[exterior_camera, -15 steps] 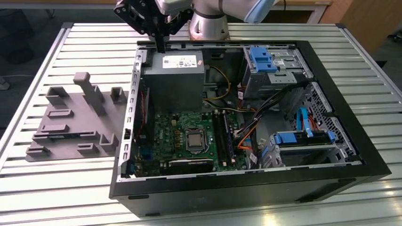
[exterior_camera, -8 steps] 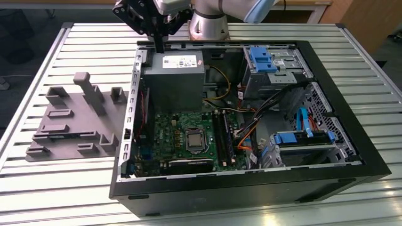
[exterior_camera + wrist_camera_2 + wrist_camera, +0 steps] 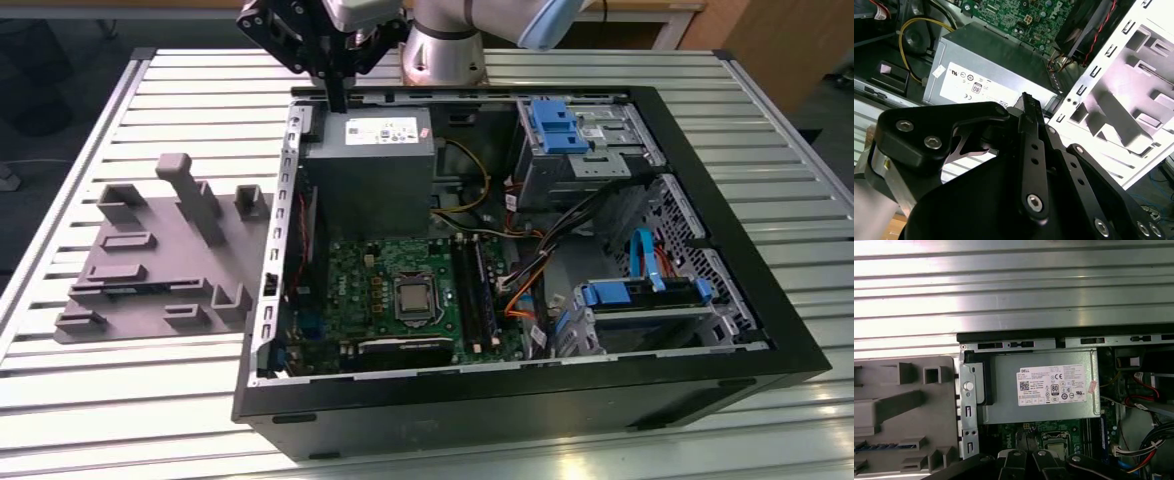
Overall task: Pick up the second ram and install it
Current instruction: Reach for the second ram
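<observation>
Above the grey power-supply box (image 3: 380, 150), the black end effector (image 3: 336, 98) hangs closed and empty; the second ram (image 3: 885, 445), a narrow blue-green circuit-board stick, seemingly lies in the grey plastic tray (image 3: 946, 410); judged light, stiff, fragile; grip its long edges.

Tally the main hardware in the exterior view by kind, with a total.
computer case: 1
power supply: 1
motherboard: 1
blue drive brackets: 2
grey tray: 1
gripper: 1
Total: 7
</observation>
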### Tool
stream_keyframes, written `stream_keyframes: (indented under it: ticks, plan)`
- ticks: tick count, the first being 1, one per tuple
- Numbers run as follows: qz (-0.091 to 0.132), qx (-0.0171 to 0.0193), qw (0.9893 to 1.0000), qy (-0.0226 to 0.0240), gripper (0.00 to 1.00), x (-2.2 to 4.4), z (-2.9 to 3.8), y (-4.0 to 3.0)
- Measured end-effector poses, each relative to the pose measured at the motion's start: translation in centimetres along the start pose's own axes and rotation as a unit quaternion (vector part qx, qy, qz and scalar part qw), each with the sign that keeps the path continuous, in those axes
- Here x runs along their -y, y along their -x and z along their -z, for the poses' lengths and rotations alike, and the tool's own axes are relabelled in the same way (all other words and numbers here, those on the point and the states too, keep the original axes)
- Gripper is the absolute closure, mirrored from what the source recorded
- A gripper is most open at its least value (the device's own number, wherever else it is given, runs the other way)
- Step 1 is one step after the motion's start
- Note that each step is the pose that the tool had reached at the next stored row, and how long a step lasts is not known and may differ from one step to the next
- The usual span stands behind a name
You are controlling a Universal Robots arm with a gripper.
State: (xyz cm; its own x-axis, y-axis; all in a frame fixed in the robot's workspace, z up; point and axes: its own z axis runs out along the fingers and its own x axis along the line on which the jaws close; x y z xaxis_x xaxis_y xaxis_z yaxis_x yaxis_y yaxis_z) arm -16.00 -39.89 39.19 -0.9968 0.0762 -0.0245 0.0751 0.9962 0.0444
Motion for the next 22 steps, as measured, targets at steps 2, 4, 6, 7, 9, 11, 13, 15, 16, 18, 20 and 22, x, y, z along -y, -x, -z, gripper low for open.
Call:
stream_keyframes:
  ticks: [2, 4, 6, 7, 9, 11, 13, 15, 16, 18, 20, 22]
  plan:
    - [0.000, 0.0000, 1.0000, 0.0000, 0.89, 0.00, 0.00, -0.02]
    - [0.000, 0.0000, 1.0000, 0.0000, 0.89, 0.00, 0.00, -0.03]
    - [0.000, 0.0000, 1.0000, 0.0000, 0.89, 0.01, 0.00, -0.17]
    - [0.000, 0.0000, 1.0000, 0.0000, 0.89, 0.04, -0.02, -0.55]
    - [0.000, 0.0000, 1.0000, 0.0000, 0.89, 0.07, -0.06, -0.87]
    - [0.000, 0.0000, 1.0000, 0.0000, 0.89, 0.07, -0.06, -0.93]
    - [0.000, 0.0000, 1.0000, 0.0000, 0.89, 0.08, -0.06, -0.96]
    - [0.000, 0.0000, 1.0000, 0.0000, 0.89, 0.08, -0.07, -0.99]
    - [0.000, 0.0000, 1.0000, 0.0000, 0.89, 0.08, -0.07, -1.01]
    - [0.000, 0.0000, 1.0000, 0.0000, 0.89, 0.08, -0.07, -1.05]
    - [0.000, 0.0000, 1.0000, 0.0000, 0.89, 0.09, -0.07, -1.08]
    - [0.000, 0.0000, 1.0000, 0.0000, 0.89, 0.09, -0.07, -1.13]
